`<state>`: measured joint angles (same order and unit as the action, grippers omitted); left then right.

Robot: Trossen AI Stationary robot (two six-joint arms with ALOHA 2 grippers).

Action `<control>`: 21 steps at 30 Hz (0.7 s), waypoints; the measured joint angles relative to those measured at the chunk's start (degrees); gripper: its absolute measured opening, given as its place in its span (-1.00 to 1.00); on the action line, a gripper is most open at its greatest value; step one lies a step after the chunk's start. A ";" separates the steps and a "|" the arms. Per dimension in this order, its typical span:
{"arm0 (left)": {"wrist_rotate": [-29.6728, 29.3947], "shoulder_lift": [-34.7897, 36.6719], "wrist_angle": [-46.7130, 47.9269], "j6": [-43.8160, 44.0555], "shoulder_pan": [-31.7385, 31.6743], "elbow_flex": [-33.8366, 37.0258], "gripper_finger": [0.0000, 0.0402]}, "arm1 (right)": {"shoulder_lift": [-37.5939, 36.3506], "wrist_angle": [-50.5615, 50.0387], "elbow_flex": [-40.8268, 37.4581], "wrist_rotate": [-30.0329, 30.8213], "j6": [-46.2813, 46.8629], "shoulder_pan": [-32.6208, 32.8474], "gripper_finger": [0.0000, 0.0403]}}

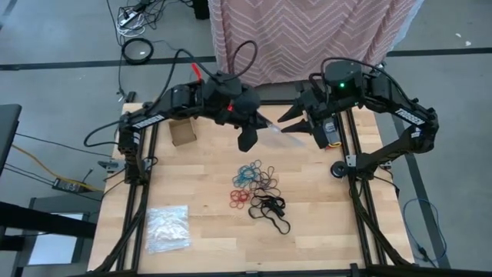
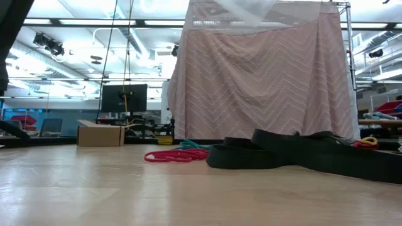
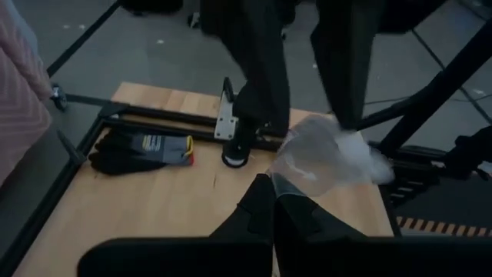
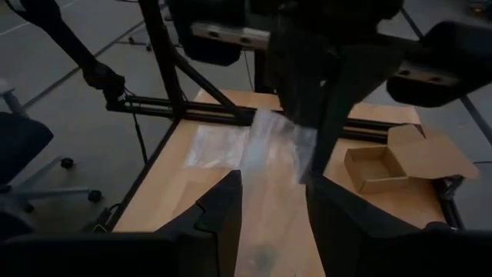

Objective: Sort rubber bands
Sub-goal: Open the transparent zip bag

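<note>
Rubber bands (image 1: 257, 189) lie in a loose heap mid-table (image 1: 200, 238), blue, red, tan and black tangled together. They look light, limp and springy, likely to snag neighbours, so pinching one strand at the heap's edge seems best. Above the table's far side, the left tool (image 1: 247, 140) is clenched on a clear bag (image 1: 278, 132); the right tool (image 1: 294, 117) stands released beside it.

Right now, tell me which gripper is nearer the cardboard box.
Left. The left gripper, shut on a clear bag, is nearer the cardboard box; the right gripper is beyond it.
</note>
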<state>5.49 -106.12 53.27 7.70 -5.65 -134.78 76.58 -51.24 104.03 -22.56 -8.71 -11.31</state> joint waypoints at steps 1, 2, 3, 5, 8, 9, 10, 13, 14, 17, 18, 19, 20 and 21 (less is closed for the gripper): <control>0.00 0.05 0.17 0.00 0.00 0.00 -1.00 | 0.00 0.00 0.00 0.01 0.00 0.00 -0.36; 0.00 0.06 0.18 -0.02 0.00 0.00 -1.00 | 0.00 0.02 0.00 0.02 0.00 0.01 -0.36; 0.00 0.06 0.22 -0.02 0.00 0.00 -1.00 | 0.00 0.02 0.00 0.04 0.00 0.07 -0.36; 0.00 0.06 0.24 -0.03 0.00 0.00 -1.00 | 0.00 0.02 0.00 0.04 0.00 0.35 -0.35; 0.00 0.06 0.24 -0.08 -0.14 0.00 -1.00 | 0.00 0.00 0.00 0.01 -0.04 0.98 -0.36; 0.00 0.06 0.27 -0.08 -0.32 0.00 -1.00 | 0.00 0.02 0.00 0.00 -0.17 1.22 -0.36; -0.01 0.06 0.34 -0.02 -0.49 0.00 -1.00 | 0.02 0.02 0.00 0.01 -0.24 1.55 -0.36; -0.02 0.06 0.26 0.03 -1.31 0.00 -1.00 | 0.00 0.09 0.00 0.02 -0.39 2.28 -0.36; -0.02 0.06 0.16 0.11 -1.57 0.00 -1.00 | 0.00 0.08 0.00 0.14 -0.40 2.45 -0.36; -0.04 0.06 0.16 0.66 -2.08 0.00 -1.00 | 0.00 0.12 0.00 2.31 -0.46 3.04 -0.37; 0.01 0.06 0.14 1.01 -2.22 0.00 -1.00 | 0.00 0.16 0.00 3.73 -0.48 3.19 -0.38; 0.32 0.06 -0.02 1.54 -2.28 0.00 -1.00 | 0.01 0.25 0.00 5.58 -0.50 3.37 -0.38; 0.97 0.06 -0.43 1.85 -2.42 0.00 -1.00 | 0.02 0.39 0.00 7.02 -0.64 3.45 -0.38; 1.88 0.06 -1.16 2.20 -2.55 0.00 -1.00 | 0.02 0.47 0.00 8.02 -0.91 3.44 -0.39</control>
<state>7.38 -106.06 52.12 9.90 -8.20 -134.78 76.60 -50.77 104.03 -14.54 -9.62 -7.88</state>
